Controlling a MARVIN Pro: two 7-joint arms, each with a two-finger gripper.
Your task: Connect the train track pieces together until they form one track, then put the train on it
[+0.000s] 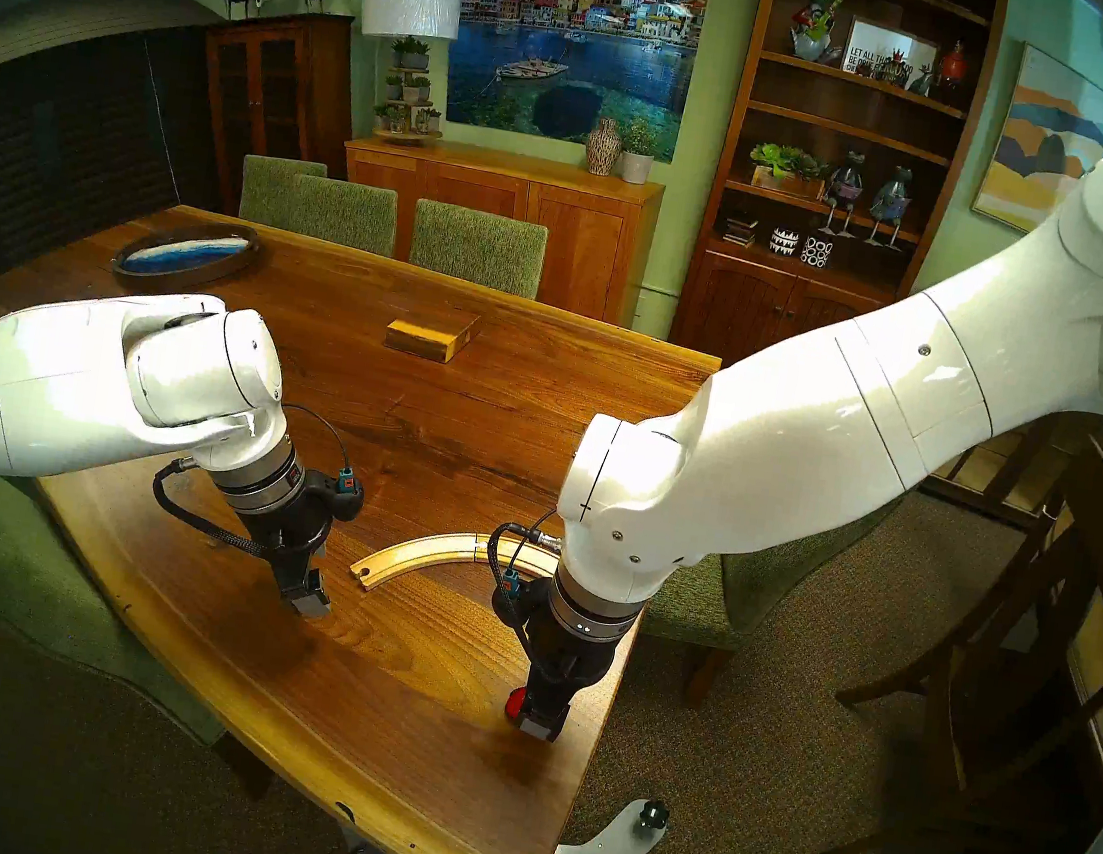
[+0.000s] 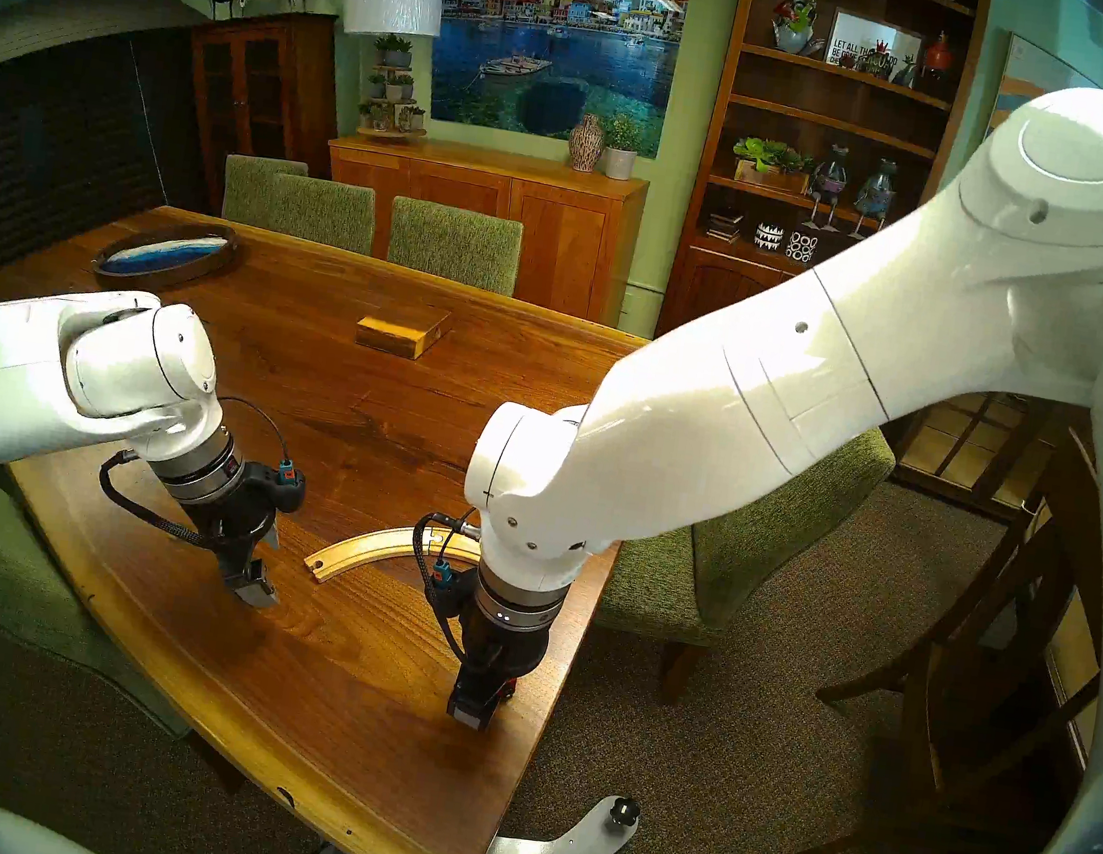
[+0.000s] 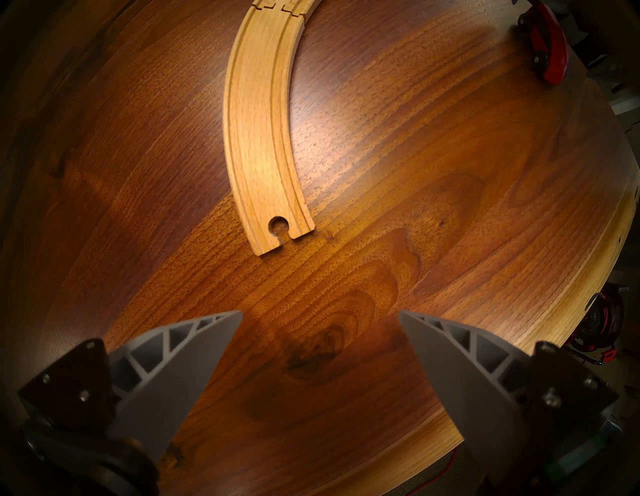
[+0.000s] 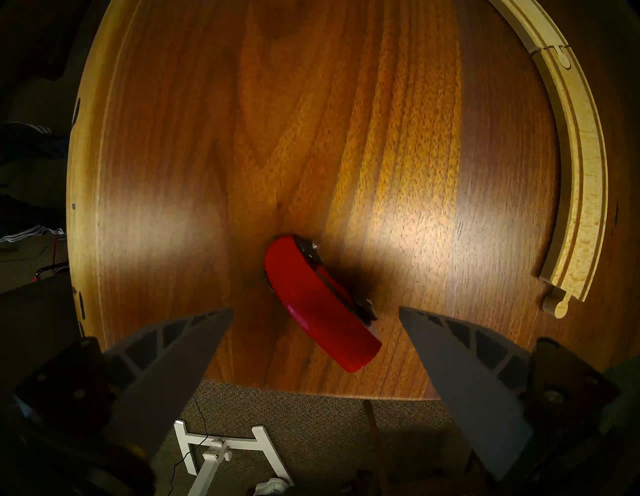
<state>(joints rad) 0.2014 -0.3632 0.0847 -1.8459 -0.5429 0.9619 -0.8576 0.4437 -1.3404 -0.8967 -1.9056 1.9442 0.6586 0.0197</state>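
The two train track pieces lie joined as one pale wooden track (image 1: 420, 552) (image 3: 263, 138) on the table, with the seam (image 4: 554, 52) in the middle of the arc. Its hole end points toward my left gripper (image 1: 309, 604) (image 3: 320, 313), which hangs open just above bare table, a short way from that end. The red train (image 4: 318, 311) (image 1: 514, 699) stands on the table near the right edge, off the track. My right gripper (image 4: 316, 309) (image 1: 541, 725) is low over the train, open, with a finger on each side and not touching it.
A yellowish wooden block (image 1: 431, 337) lies at mid-table, farther back. An oval dark tray (image 1: 186, 259) sits at the far left. The table edge (image 4: 311, 391) runs just behind the train, carpet below. Green chairs (image 1: 478, 245) surround the table.
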